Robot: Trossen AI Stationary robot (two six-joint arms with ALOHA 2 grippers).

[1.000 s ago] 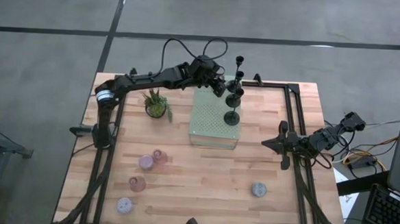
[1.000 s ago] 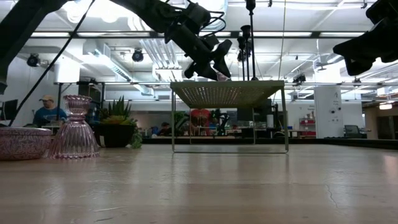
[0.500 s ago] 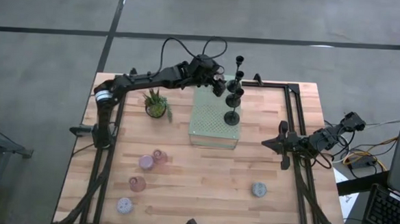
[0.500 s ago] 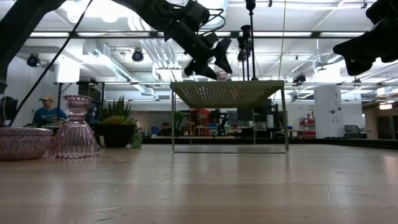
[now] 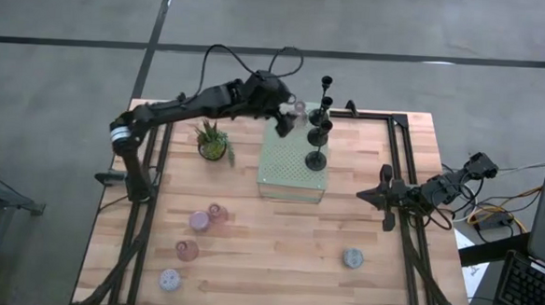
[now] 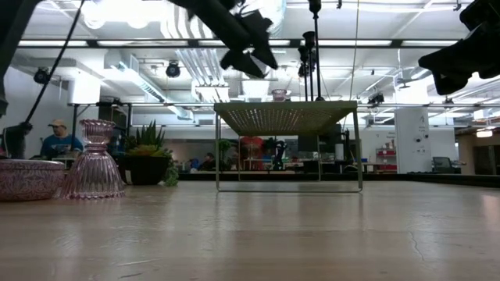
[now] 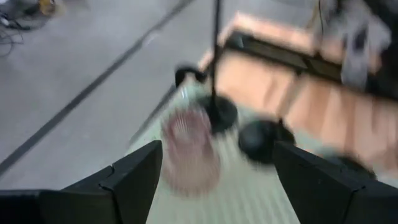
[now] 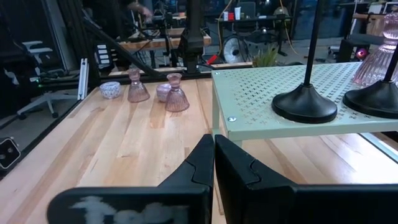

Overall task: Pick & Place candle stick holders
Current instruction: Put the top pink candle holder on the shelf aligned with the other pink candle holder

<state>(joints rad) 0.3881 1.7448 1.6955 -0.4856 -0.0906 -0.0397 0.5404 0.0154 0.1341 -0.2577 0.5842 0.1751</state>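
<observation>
A pink glass candle stick holder (image 7: pixel 189 152) stands upright on its base at the middle of the far end of the pale green perforated block (image 5: pixel 292 168). My left gripper (image 5: pixel 283 121) hovers open just above and to the left of it, touching nothing. Black slim-stemmed holders (image 5: pixel 318 132) stand on their round bases along the block's far right side. Pink holders (image 5: pixel 199 221) and a pale lavender one (image 5: pixel 170 279) rest on the table's near left, and a grey-blue one (image 5: pixel 352 258) at the near right. My right gripper (image 8: pixel 214 162) waits shut at the table's right edge.
A small green potted plant (image 5: pixel 214 142) stands left of the block, under my left arm. A dark frame rail (image 5: pixel 398 168) runs along the table's right side. Bare wood lies in front of the block. People sit in the room beyond the table (image 6: pixel 58 140).
My left gripper has opened and let go of the pink holder, which stays standing on the middle of the block's far end. The gripper has then risen and drawn back toward the table's left edge, rolling a little.
</observation>
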